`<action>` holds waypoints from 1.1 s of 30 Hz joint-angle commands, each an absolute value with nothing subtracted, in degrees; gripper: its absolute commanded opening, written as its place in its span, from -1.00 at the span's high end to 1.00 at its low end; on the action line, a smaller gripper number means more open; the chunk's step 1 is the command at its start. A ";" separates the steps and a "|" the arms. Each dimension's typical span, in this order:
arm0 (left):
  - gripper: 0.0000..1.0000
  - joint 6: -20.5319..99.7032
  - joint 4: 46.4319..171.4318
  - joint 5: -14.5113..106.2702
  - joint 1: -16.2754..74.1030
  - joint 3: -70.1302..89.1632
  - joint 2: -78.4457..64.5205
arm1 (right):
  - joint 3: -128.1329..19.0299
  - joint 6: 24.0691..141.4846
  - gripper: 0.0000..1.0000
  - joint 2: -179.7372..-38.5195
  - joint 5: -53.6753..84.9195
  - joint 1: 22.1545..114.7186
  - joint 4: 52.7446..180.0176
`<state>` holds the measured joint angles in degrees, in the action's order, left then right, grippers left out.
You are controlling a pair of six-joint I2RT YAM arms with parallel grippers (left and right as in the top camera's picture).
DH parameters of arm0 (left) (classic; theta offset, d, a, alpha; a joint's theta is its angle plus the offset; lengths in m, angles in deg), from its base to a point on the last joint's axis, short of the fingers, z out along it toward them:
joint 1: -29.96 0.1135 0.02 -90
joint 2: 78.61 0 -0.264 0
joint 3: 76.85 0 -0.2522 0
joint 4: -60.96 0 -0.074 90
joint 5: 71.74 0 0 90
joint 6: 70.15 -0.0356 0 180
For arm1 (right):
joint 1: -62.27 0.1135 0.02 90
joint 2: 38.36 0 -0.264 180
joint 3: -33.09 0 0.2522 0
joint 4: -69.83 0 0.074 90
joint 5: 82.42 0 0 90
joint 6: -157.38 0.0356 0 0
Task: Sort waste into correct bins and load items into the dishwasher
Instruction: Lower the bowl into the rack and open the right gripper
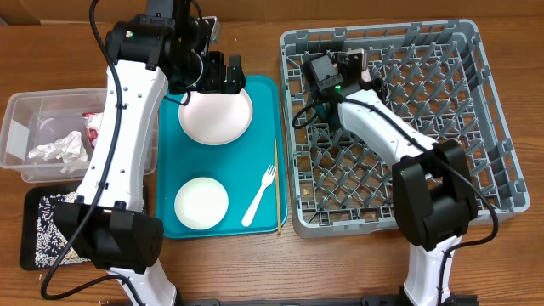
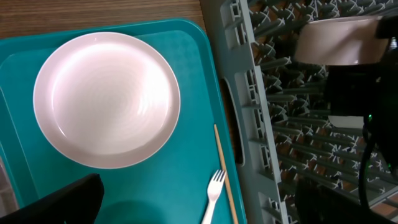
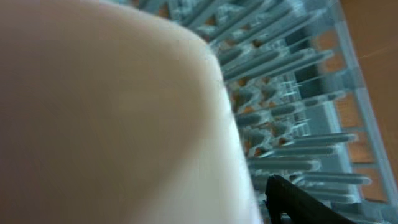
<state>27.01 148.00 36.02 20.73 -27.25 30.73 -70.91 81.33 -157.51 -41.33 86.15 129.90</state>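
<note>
My left gripper [image 1: 225,75] hangs open over the far edge of a pale pink plate [image 1: 215,115] [image 2: 106,99] on the teal tray; both black fingers show in the left wrist view. A smaller white plate [image 1: 201,202], a white fork [image 1: 259,195] [image 2: 213,193] and a chopstick [image 1: 276,183] [image 2: 225,174] also lie on that tray. My right gripper [image 1: 350,66] is in the far left corner of the grey dishwasher rack [image 1: 476,127] at a pale bowl [image 1: 354,61] [image 3: 112,112]. Its one visible finger [image 3: 298,199] stands just off the bowl's side.
The teal tray [image 1: 263,93] lies just left of the rack. At the far left, a clear tub [image 1: 21,119] holds crumpled paper [image 1: 59,146] and a red-and-white wrapper [image 1: 89,123]. A black tray [image 1: 38,200] in front of it holds white grains [image 1: 51,229].
</note>
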 commanded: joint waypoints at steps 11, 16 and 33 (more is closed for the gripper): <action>-1.00 26.68 147.94 35.67 20.99 -28.21 30.77 | -70.80 73.29 -0.92 -141.90 -20.06 86.04 137.33; -1.00 26.68 147.94 35.67 20.99 -28.21 30.77 | -70.80 72.88 -0.72 -137.05 -11.71 85.71 135.06; -1.00 26.68 147.94 35.67 20.99 -28.21 30.77 | -70.76 73.33 0.92 -145.82 10.30 74.90 118.38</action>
